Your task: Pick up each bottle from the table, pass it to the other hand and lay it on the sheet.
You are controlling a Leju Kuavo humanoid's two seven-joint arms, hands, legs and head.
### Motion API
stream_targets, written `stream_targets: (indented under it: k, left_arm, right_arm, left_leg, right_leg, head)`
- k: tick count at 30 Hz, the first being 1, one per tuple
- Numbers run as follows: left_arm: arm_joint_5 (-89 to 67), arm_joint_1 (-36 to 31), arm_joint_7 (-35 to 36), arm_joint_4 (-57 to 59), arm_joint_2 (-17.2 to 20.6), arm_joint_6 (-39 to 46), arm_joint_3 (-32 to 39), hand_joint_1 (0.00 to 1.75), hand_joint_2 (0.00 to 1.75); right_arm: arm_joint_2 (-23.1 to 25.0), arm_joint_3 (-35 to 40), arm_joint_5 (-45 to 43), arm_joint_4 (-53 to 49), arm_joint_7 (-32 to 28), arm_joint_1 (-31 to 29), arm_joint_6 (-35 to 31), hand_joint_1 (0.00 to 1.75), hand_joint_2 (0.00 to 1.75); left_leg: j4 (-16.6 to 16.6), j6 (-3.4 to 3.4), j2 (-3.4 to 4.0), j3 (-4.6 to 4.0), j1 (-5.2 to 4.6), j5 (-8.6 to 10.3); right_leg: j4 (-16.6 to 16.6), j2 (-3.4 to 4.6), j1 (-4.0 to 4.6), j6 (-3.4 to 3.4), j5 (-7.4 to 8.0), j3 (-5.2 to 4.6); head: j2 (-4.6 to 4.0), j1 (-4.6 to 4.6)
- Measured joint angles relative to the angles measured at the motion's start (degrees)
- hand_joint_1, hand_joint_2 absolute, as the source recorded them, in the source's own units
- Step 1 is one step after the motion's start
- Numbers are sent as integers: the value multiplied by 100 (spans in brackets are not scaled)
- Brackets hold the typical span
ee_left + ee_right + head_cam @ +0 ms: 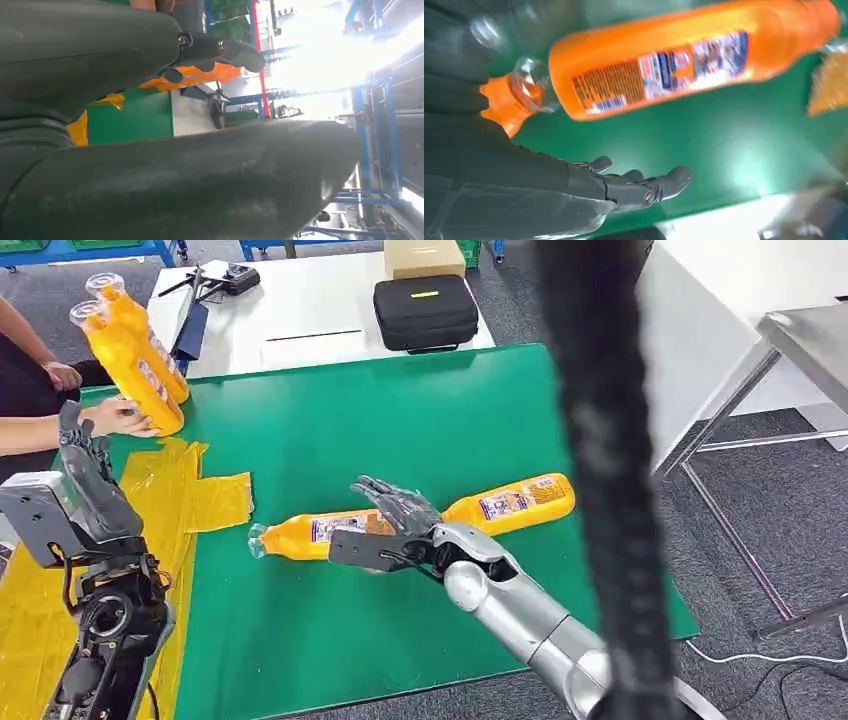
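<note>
Two orange bottles lie on the green table (400, 420): one (300, 534) with its clear cap toward the yellow sheet (190, 500), the other (512, 502) to its right. My right hand (385, 525) hovers over the first bottle (664, 65), fingers (639, 185) spread and holding nothing. The second bottle's end (499, 102) sits beside my palm. My left hand (85, 465) is raised over the sheet's left part, its fingers (220, 50) apart from the thumb with nothing between them. Two more orange bottles (135, 350) stand at the far left by a person's hand (115, 417).
A person's arms reach in from the left edge. Behind the green table is a white table (300, 315) with a black case (425, 310) and a controller (235, 278). A blurred dark cable (600, 480) crosses the foreground. A metal table (805, 340) stands at the right.
</note>
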Motion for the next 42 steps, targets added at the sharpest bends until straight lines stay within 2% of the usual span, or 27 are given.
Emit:
stream_targets:
  k: [17,28,29,30,36,42]
  left_arm:
    - [406,3,-122,-253,-2,-52,-280,0,0]
    - [636,12,-238,-387,-13,-15,-374,0,0]
    - [638,12,-238,-387,-13,-15,-376,0,0]
    - [638,12,-240,-387,-13,-15,-376,0,0]
    - [856,13,-313,-387,-13,2,-376,0,0]
    - [1607,22,92,-387,-15,-359,-374,0,0]
  right_arm:
    - [465,568,723,1840,227,-631,161,0,175]
    - [734,892,1064,2645,196,-1021,190,0,175]
    - [745,909,1064,2677,194,-1036,190,150,175]
    - [754,920,1064,2710,192,-1050,190,175,175]
    - [789,1104,1326,2839,129,-1126,229,175,175]
    - [802,1331,1543,2905,124,-1210,238,175,175]
  left_leg:
    - [0,1,-1,2,0,1]
    - [0,1,4,7,0,1]
    - [0,1,4,9,0,1]
    - [0,1,4,10,0,1]
    - [-1,-1,9,24,0,0]
    - [-2,-2,8,50,0,-2]
  right_leg:
    - [0,0,0,0,0,1]
    - [0,1,0,0,0,3]
    - [0,1,0,0,0,3]
    - [0,1,0,0,0,5]
    - [-1,4,0,-1,0,14]
    - [-2,4,1,-3,-2,37]
  head:
    - [0,0]
    - [0,0]
    - [0,2]
    - [0,2]
    - [0,0]
    - [0,4]
